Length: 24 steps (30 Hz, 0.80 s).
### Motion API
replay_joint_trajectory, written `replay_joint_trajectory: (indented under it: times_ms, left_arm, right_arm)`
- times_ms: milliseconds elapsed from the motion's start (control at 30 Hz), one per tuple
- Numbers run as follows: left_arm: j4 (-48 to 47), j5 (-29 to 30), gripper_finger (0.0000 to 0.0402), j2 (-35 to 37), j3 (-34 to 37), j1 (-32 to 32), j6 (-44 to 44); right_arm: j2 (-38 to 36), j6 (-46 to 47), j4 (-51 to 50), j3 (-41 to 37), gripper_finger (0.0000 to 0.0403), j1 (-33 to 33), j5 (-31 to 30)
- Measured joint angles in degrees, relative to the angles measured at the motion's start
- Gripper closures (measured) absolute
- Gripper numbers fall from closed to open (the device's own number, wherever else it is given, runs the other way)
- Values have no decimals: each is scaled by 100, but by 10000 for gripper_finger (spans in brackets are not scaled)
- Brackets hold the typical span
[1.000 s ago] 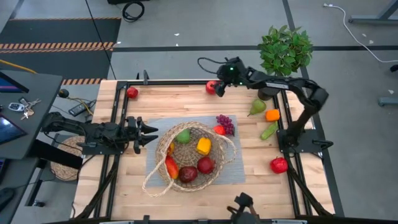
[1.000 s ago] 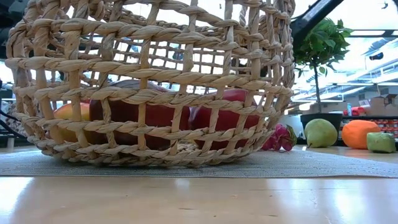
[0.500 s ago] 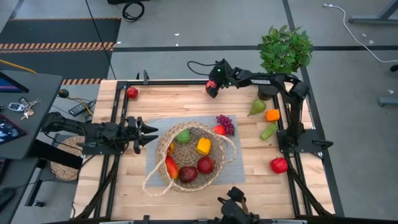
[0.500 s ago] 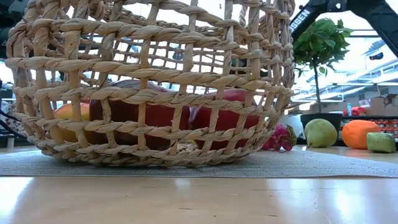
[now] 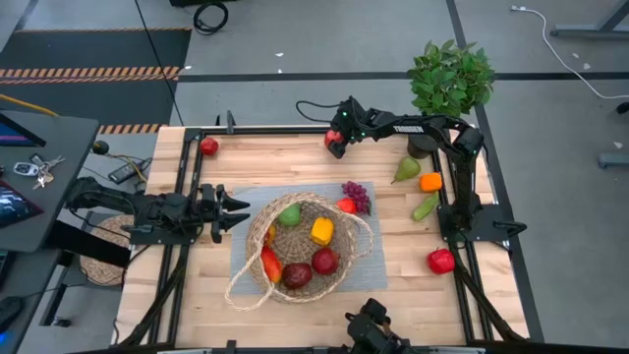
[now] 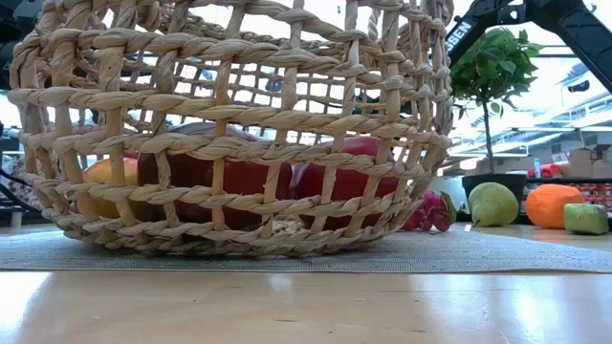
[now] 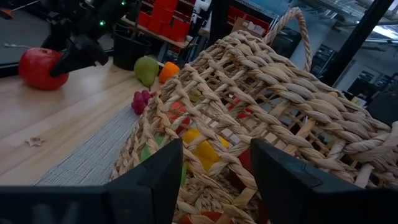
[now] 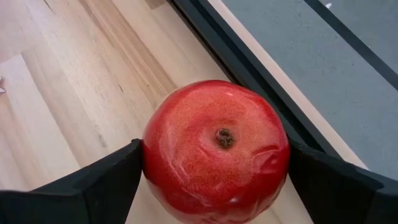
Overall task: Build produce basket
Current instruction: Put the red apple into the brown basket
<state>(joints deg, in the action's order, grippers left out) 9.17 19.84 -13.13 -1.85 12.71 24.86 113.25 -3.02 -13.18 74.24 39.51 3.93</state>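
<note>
The wicker basket stands on a grey mat at mid-table and holds a green apple, a yellow pepper, red apples and a mango. A red apple rests on the wood at the table's far edge, stem up. My right gripper is open and slants down over it, one finger at each side. My left gripper stands level and open just left of the basket's rim, nothing between its fingers. My right gripper's fingers stand hard against the red apple's two sides, slanting down from above. I cannot tell whether they touch it. The apple sits on the table.
Grapes, a pear, an orange, a green piece and a red apple lie at the right. Another red apple lies far left. A potted plant stands beyond the far right corner. The black frame rail runs close behind the apple.
My right gripper has come down and a little toward the table's left, tipping further downward, until its fingers flank the red apple at the far edge. The apple has stayed in place.
</note>
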Motion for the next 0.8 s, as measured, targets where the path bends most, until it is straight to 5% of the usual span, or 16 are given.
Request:
replay_joint_trajectory:
  times_ms: [367,800]
  left_arm:
    - [0,0,209,0,-2,0,-2]
    - [0,0,207,0,-2,0,-2]
  right_arm:
    - [-71,-45,-111,-18,50,-22,-36]
    - [-1167,47,-198,-29,52,-533,-89]
